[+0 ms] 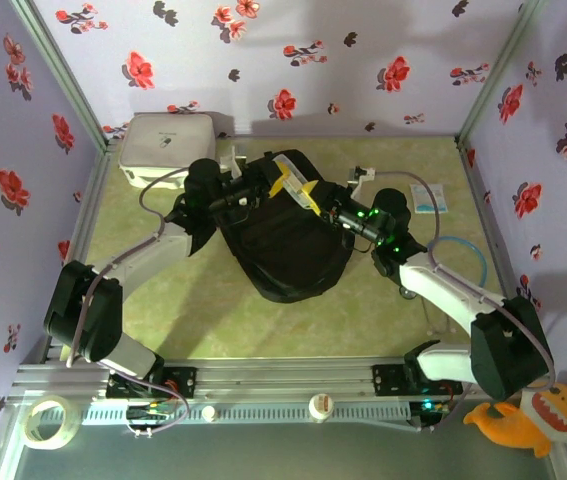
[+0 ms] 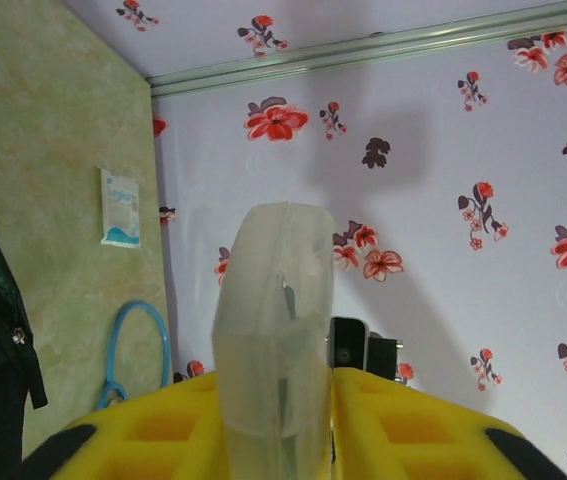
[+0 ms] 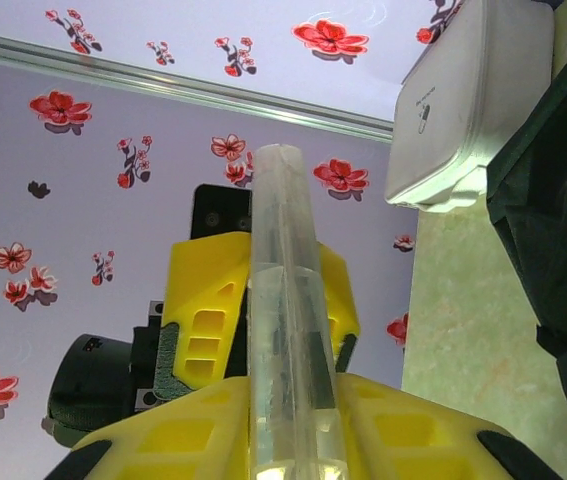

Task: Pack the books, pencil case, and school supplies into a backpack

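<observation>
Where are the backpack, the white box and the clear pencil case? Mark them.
backpack [image 1: 285,258], top external view, middle of its black fabric
white box [image 1: 168,145], top external view, centre of lid
clear pencil case [image 3: 283,300], right wrist view, its narrow edge

On the green table [image 1: 213,325] a white rounded box [image 1: 166,146] stood at ten o'clock and a small white-blue packet [image 1: 429,198] at two; off it, a tape roll [image 1: 47,421] lay at seven.
</observation>
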Controlling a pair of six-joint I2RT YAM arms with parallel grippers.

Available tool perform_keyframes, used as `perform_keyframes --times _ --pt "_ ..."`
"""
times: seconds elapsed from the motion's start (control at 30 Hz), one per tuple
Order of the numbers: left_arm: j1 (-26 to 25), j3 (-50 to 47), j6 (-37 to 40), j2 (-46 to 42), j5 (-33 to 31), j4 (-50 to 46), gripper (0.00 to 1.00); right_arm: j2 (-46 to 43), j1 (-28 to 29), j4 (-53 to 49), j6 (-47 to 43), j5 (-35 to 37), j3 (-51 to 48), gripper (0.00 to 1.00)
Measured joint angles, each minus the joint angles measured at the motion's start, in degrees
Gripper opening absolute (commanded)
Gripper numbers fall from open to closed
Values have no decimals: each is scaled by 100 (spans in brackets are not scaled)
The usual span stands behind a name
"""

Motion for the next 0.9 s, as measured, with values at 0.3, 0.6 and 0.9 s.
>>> perform_keyframes --times 0.3,0.6,0.9 --pt "286 -24 1204 -726 -223 -1681 75 -350 -2 -929 -575 232 -17 24" --pt "568 315 3416 -352 -1239 -4116 69 -656 -37 -2529 -1504 752 -79 24" --pt "162 2131 6255 1233 -2435 -5801 51 -660 -37 -3088 -1825 898 -103 24"
